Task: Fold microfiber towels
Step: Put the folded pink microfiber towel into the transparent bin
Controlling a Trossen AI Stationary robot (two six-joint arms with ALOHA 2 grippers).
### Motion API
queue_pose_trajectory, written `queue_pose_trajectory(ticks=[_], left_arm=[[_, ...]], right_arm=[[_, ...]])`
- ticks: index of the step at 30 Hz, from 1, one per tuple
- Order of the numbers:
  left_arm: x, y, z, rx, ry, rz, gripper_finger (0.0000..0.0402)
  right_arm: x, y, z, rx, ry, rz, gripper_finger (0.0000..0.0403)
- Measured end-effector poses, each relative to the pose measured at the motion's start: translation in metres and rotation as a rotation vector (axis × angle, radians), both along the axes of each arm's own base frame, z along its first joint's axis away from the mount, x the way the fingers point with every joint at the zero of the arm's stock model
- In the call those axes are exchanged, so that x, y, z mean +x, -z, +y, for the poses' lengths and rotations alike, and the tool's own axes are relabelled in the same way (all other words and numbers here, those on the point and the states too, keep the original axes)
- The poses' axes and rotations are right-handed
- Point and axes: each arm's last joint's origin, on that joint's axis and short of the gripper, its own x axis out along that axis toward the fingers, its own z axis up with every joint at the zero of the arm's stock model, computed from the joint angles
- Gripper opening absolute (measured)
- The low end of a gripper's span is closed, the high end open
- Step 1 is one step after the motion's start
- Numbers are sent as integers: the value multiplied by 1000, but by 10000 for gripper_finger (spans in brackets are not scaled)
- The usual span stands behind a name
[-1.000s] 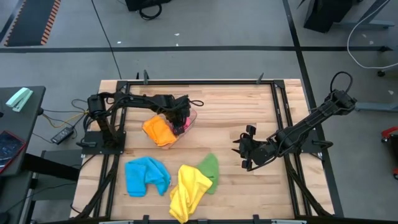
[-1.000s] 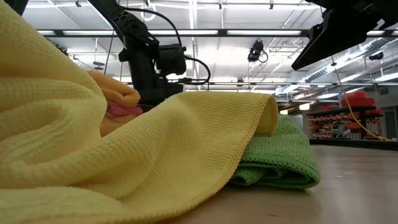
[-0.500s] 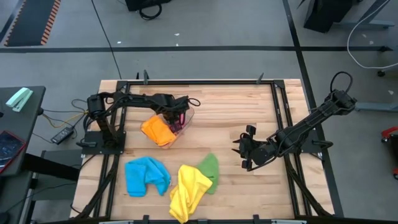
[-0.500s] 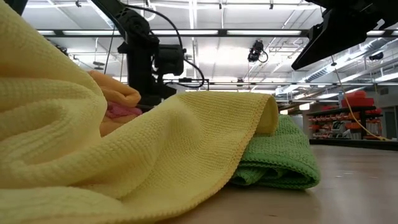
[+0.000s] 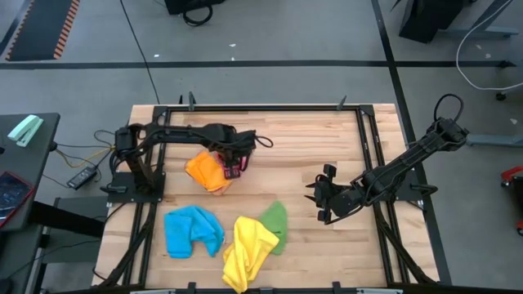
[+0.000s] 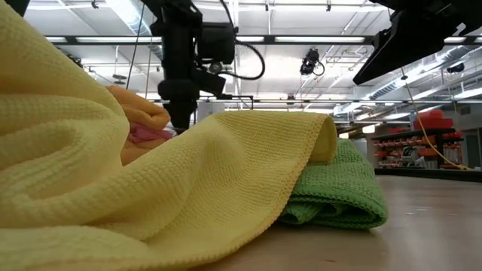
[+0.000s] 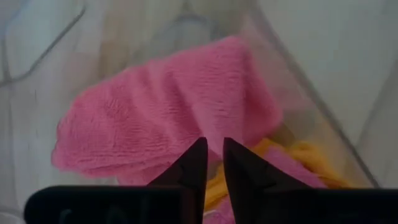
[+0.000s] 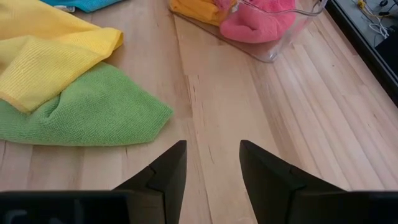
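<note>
Microfiber towels lay in two places: a pink towel point(image 7: 168, 118) and an orange towel point(image 5: 206, 171) in and spilling from the clear tub point(image 8: 283, 38) toward the counter's point(image 5: 302, 135) far left, the rest loose near the front edge. The left hand point(image 5: 233, 163) stood over the tub with its fingertips point(image 7: 194, 163) nearly together just above the pink cloth. Whether they had pinched any of it, I could not tell, since the tips seemed clear of the fabric. It was presumably there to draw the next towel out for folding.

Outward from the tub, a blue towel point(image 5: 193, 230), a yellow towel point(image 5: 248, 249) and a green towel point(image 5: 276, 222) lay crumpled on the wood, the yellow one overlapping the green. None looked folded, so they were probably just emptied out to wait their turn.

The right hand point(image 5: 327, 196), fingers parted and empty, hovered right of centre, well apart from the cloths.

Compared with a second before, the left hand had risen a little, and the orange towel had stayed roughly where it was. The right arm and the loose towels were unchanged.
</note>
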Motion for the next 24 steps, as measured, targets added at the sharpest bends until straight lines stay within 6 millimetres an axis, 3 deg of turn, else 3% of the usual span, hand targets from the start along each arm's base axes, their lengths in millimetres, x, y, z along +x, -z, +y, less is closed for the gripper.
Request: queue_pose_trajectory(ticks=[8, 13, 19, 24], left_arm=[[2, -5, -22, 92, 309, 103, 85], [-2, 2, -30, 257, 442, 215, 116], [-6, 20, -37, 322, 513, 257, 186], [-3, 23, -35, 366, 507, 219, 202]], right_arm=[[0, 0, 0, 3, 2, -1, 156], [0, 0, 0, 3, 2, -2, 156], [-2, 10, -2, 4, 6, 3, 156], [-3, 15, -2, 14, 3, -20, 156]])
